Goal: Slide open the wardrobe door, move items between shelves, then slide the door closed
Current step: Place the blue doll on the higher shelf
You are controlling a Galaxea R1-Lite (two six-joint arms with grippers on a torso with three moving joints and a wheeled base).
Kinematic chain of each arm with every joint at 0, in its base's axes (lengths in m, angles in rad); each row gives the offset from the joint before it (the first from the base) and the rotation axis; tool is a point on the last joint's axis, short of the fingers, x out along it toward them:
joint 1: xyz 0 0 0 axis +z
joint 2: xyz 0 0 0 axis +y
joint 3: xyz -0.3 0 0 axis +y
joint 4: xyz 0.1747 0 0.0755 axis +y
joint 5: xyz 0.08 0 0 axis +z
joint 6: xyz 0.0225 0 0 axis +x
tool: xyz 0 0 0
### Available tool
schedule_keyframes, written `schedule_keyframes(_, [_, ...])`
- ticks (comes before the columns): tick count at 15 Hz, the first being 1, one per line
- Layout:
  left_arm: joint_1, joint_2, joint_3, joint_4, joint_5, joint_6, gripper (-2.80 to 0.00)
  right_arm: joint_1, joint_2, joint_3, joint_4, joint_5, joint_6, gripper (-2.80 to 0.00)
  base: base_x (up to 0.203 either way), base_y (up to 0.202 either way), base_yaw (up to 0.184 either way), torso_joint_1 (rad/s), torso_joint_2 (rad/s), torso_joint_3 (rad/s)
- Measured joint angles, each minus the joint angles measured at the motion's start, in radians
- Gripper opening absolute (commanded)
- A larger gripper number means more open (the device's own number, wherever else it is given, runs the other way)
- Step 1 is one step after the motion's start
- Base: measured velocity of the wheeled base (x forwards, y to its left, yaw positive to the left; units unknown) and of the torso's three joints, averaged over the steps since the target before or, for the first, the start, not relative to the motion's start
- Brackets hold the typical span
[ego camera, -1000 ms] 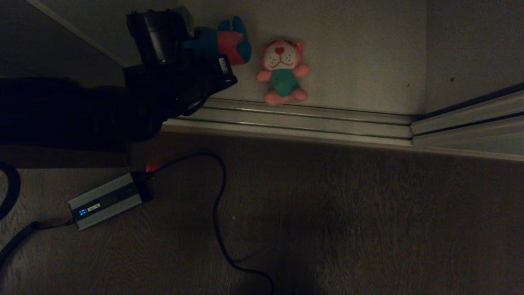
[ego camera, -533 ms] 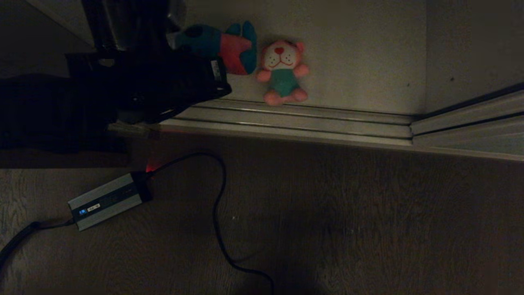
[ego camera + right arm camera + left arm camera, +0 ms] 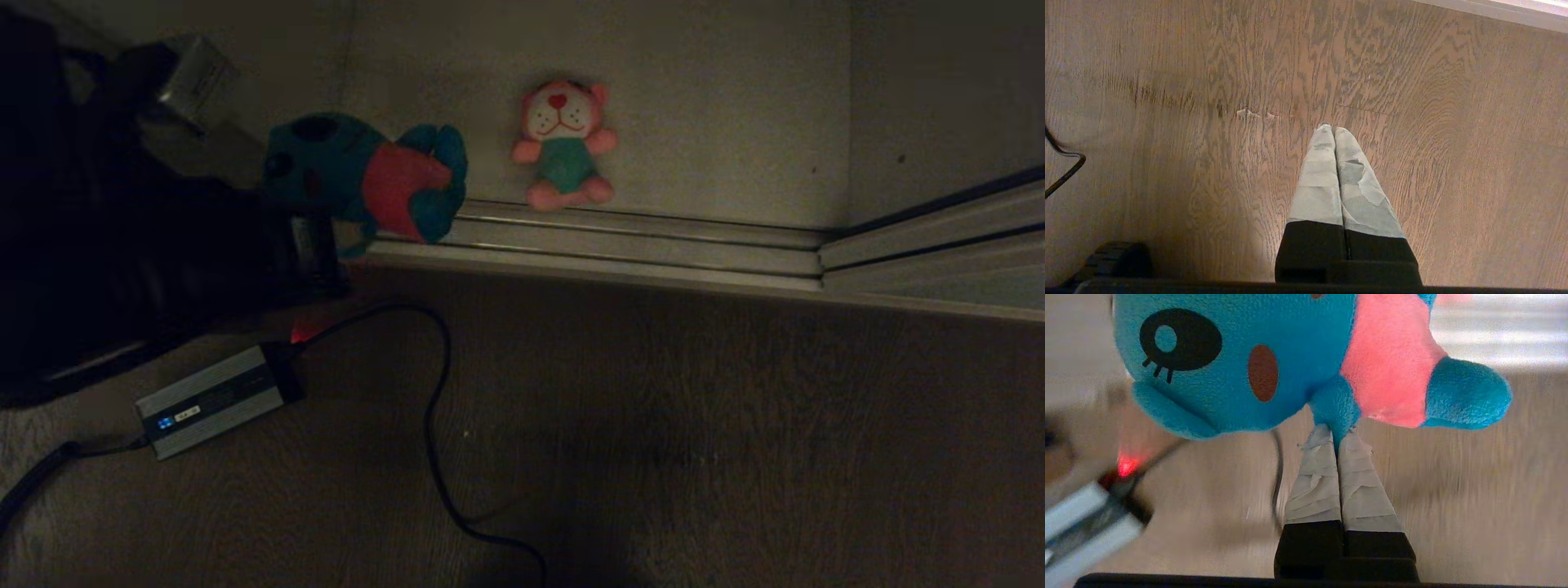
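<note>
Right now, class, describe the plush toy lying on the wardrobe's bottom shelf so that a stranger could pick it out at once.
Find the off-white shelf behind the metal sliding tracks. Near its front edge, just behind the tracks, lies the pink plush toy on its back. Its white face, red heart nose and teal shirt set it apart from the blue plush toy in a pink shirt, which hangs from the left end effector.

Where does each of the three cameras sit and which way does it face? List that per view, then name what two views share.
Head view: on the robot's head, facing down at the bottom shelf, door track, pink toy and wood floor; the dark left arm shows at left.
Left wrist view: behind the left end effector, shut on the blue toy by one limb, floor beyond.
Right wrist view: behind the shut, empty right end effector, facing the floor.
Shared: head and left wrist views both show the blue toy and the grey power brick.
</note>
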Motion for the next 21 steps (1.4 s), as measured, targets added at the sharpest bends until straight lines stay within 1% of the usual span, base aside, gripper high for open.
schedule_keyframes(2, [0.007,-0.092,0.069,0.061,-0.027,0.001,-2.8,0.0,0.0,0.0,0.0,0.0,0.0,-2.8,0.0,0.0,0.0,0.0,0.0,0.0])
schedule_keyframes(3, [0.021,-0.14,0.092,0.098,-0.05,0.003,-2.8,0.0,0.0,0.0,0.0,0.0,0.0,-2.8,0.0,0.0,0.0,0.0,0.0,0.0])
schedule_keyframes(4, [0.051,-0.186,0.112,0.14,-0.08,0.006,-2.8,0.0,0.0,0.0,0.0,0.0,0.0,-2.8,0.0,0.0,0.0,0.0,0.0,0.0])
schedule_keyframes(6, [0.15,-0.268,0.134,0.211,-0.159,0.01,-2.8,0.0,0.0,0.0,0.0,0.0,0.0,-2.8,0.0,0.0,0.0,0.0,0.0,0.0])
schedule_keyframes(9, [0.337,-0.391,0.144,0.286,-0.353,0.03,-2.8,0.0,0.0,0.0,0.0,0.0,0.0,-2.8,0.0,0.0,0.0,0.0,0.0,0.0])
schedule_keyframes(10, [0.37,-0.43,0.146,0.327,-0.41,0.036,-2.8,0.0,0.0,0.0,0.0,0.0,0.0,-2.8,0.0,0.0,0.0,0.0,0.0,0.0])
schedule_keyframes(11, [0.387,-0.464,0.147,0.381,-0.438,0.04,-2.8,0.0,0.0,0.0,0.0,0.0,0.0,-2.8,0.0,0.0,0.0,0.0,0.0,0.0])
schedule_keyframes(14, [0.411,-0.551,0.149,0.518,-0.461,0.035,-2.8,0.0,0.0,0.0,0.0,0.0,0.0,-2.8,0.0,0.0,0.0,0.0,0.0,0.0])
schedule_keyframes(15, [0.423,-0.584,0.149,0.553,-0.492,0.036,-2.8,0.0,0.0,0.0,0.0,0.0,0.0,-2.8,0.0,0.0,0.0,0.0,0.0,0.0])
schedule_keyframes(16, [0.442,-0.616,0.149,0.593,-0.537,0.038,-2.8,0.0,0.0,0.0,0.0,0.0,0.0,-2.8,0.0,0.0,0.0,0.0,0.0,0.0])
schedule_keyframes(19, [0.514,-0.7,0.149,0.701,-0.638,0.044,-2.8,0.0,0.0,0.0,0.0,0.0,0.0,-2.8,0.0,0.0,0.0,0.0,0.0,0.0])
schedule_keyframes(20, [0.532,-0.72,0.148,0.724,-0.669,0.044,-2.8,0.0,0.0,0.0,0.0,0.0,0.0,-2.8,0.0,0.0,0.0,0.0,0.0,0.0])
schedule_keyframes(21, [0.543,-0.737,0.146,0.735,-0.68,0.045,-2.8,0.0,0.0,0.0,0.0,0.0,0.0,-2.8,0.0,0.0,0.0,0.0,0.0,0.0])
